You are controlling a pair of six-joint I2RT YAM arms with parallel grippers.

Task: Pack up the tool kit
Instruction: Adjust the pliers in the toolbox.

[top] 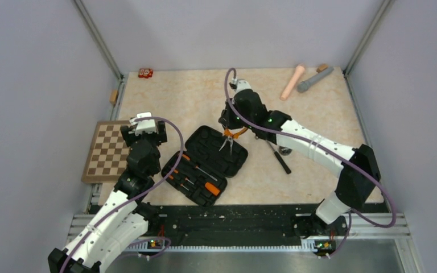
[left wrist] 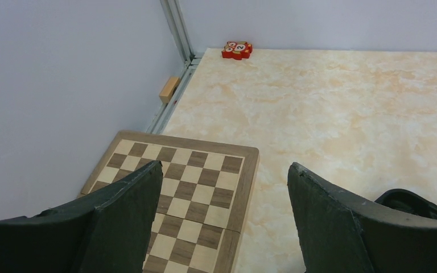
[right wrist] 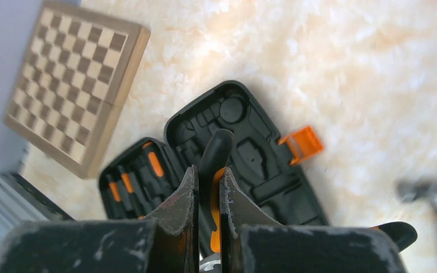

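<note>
The tool kit's black case [top: 236, 157] lies open on the marble table top, with several orange-and-black screwdrivers [top: 196, 176] seated in its near half. My right gripper [top: 228, 128] hangs over the far half, shut on one handle of the orange-and-black pliers [top: 230, 138]. In the right wrist view the fingers [right wrist: 183, 196] pinch that black handle [right wrist: 216, 151] above the case's moulded slots [right wrist: 250, 153], beside the orange latch [right wrist: 301, 143]. My left gripper [left wrist: 225, 170] stands open and empty over the chessboard's [left wrist: 193, 187] right edge, with a corner of the case [left wrist: 409, 199] to its right.
The brown chessboard [top: 109, 151] sits at the table's left edge. A black-handled tool with a metal head [top: 279, 156] lies right of the case. Pink [top: 292, 81] and grey [top: 314, 79] cylinders lie at the back right, and a red block [top: 145, 73] at the back left.
</note>
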